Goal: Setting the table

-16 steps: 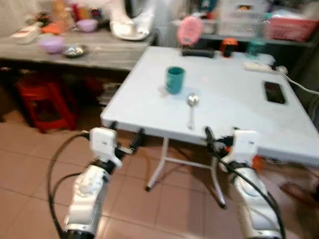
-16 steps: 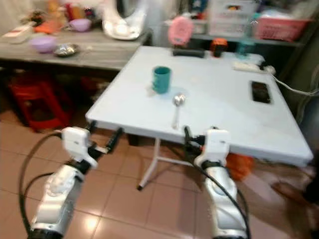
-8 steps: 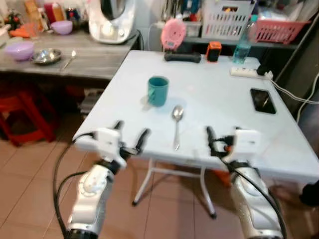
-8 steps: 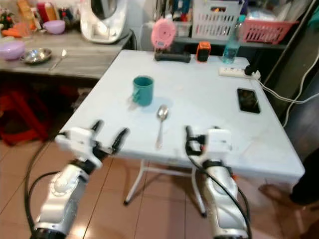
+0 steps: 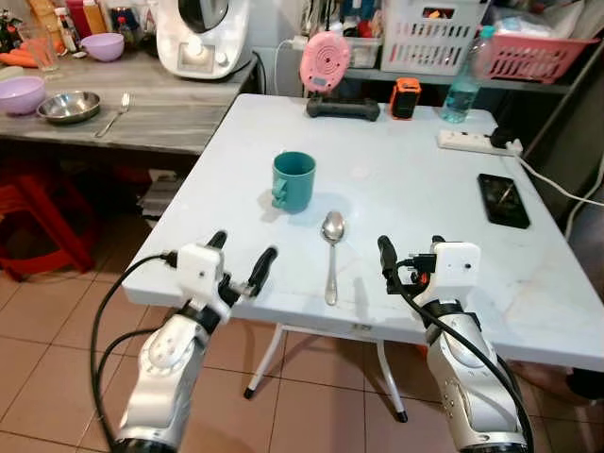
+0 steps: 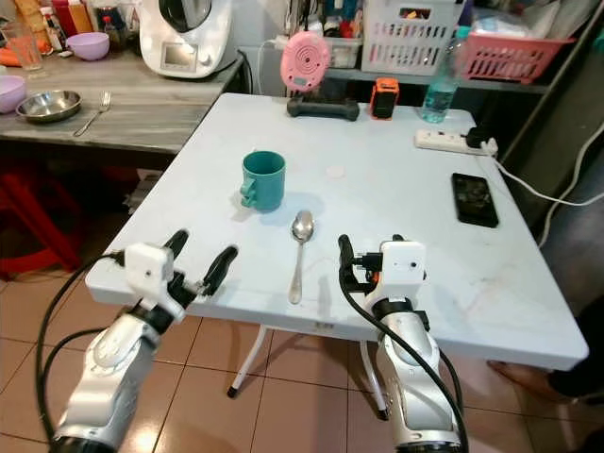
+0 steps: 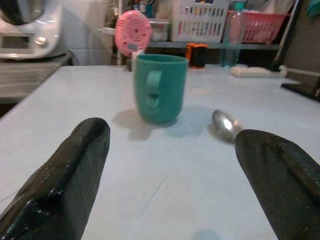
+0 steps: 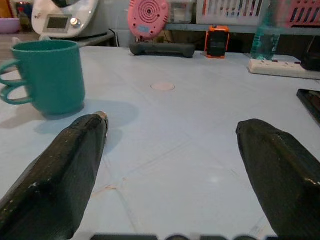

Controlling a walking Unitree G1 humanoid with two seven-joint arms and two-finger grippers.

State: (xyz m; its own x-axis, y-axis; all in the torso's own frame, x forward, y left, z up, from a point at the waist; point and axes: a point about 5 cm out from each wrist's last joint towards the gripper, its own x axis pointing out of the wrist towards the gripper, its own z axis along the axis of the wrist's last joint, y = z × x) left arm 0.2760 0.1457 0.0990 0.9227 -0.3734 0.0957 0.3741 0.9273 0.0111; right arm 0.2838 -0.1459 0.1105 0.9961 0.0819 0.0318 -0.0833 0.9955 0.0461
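Observation:
A teal mug [image 5: 293, 181] stands upright on the white table [image 5: 425, 189], its handle turned toward the table's left edge. Just in front of it lies a metal spoon [image 5: 331, 255], bowl toward the mug and handle toward me. My left gripper [image 5: 243, 247] is open over the table's front left edge, left of the spoon handle. In the left wrist view the mug [image 7: 160, 87] and spoon bowl [image 7: 225, 122] lie ahead between its fingers. My right gripper [image 5: 410, 245] is open over the front edge, right of the spoon. Both grippers are empty.
A grey counter [image 5: 160, 123] at the left carries a steel bowl [image 5: 68, 106], a fork [image 5: 113, 113], a purple bowl [image 5: 19, 94] and a white appliance [image 5: 202, 36]. A phone [image 5: 504, 199], power strip [image 5: 477, 142] and pink fan [image 5: 326, 61] sit toward the table's far side. A red stool [image 5: 38, 217] stands under the counter.
The camera has come closer to the table and the blur has cleared. Both grippers now reach over the table's front edge. The mug and spoon have stayed put.

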